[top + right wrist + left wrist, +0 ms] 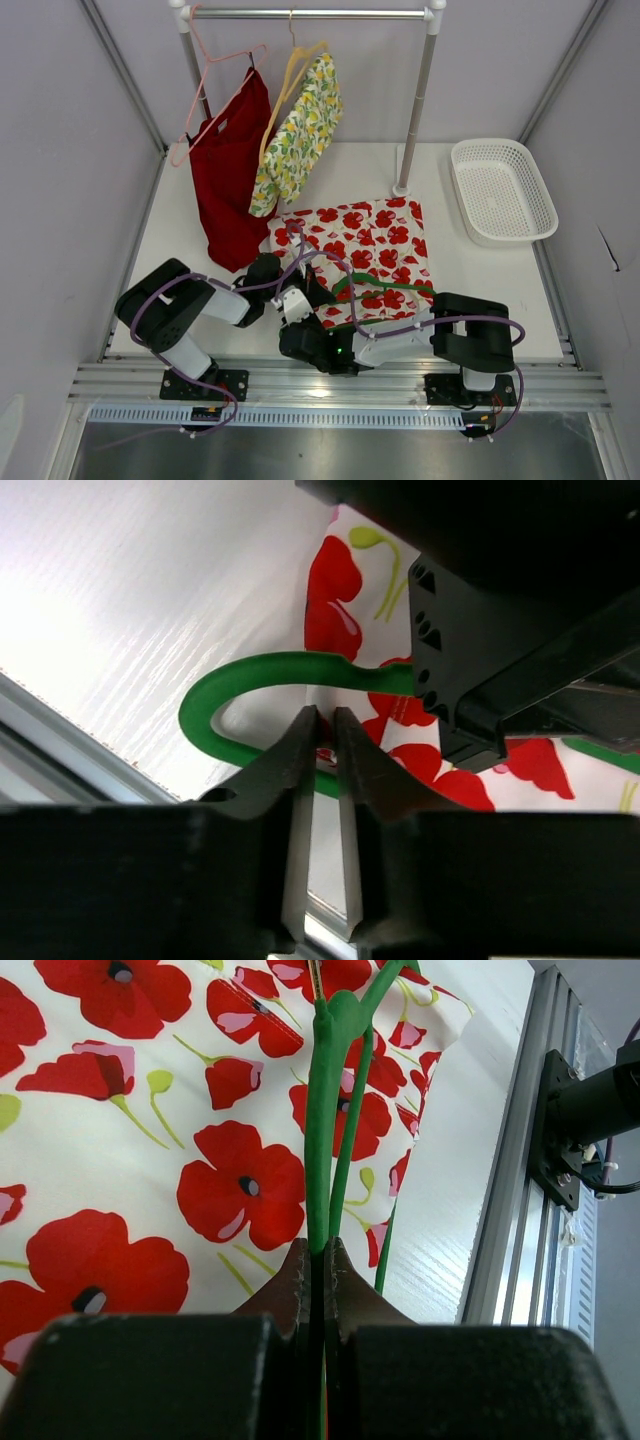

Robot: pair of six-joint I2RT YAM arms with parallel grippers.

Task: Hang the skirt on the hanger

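The skirt [375, 245], white with red flowers, lies flat on the table in front of the rail post. The green hanger [386, 284] lies on its near part, one rounded end toward the near left. My left gripper [298, 300] is shut on the hanger's arm; in the left wrist view the pads [300, 1278] clamp the green wire [324, 1110] over the skirt [120, 1150]. My right gripper [303, 335] sits just below it. In the right wrist view its jaws [325, 720] are almost closed on the hanger's rounded end.
A pink hanger with a plain red garment [228, 170] and a yellow hanger with a lemon-print garment [298, 135] hang on the rail [310, 14]. A white basket [502, 190] stands at the right. The rail post [412, 120] stands behind the skirt. The aluminium rail [520, 1210] runs along the near edge.
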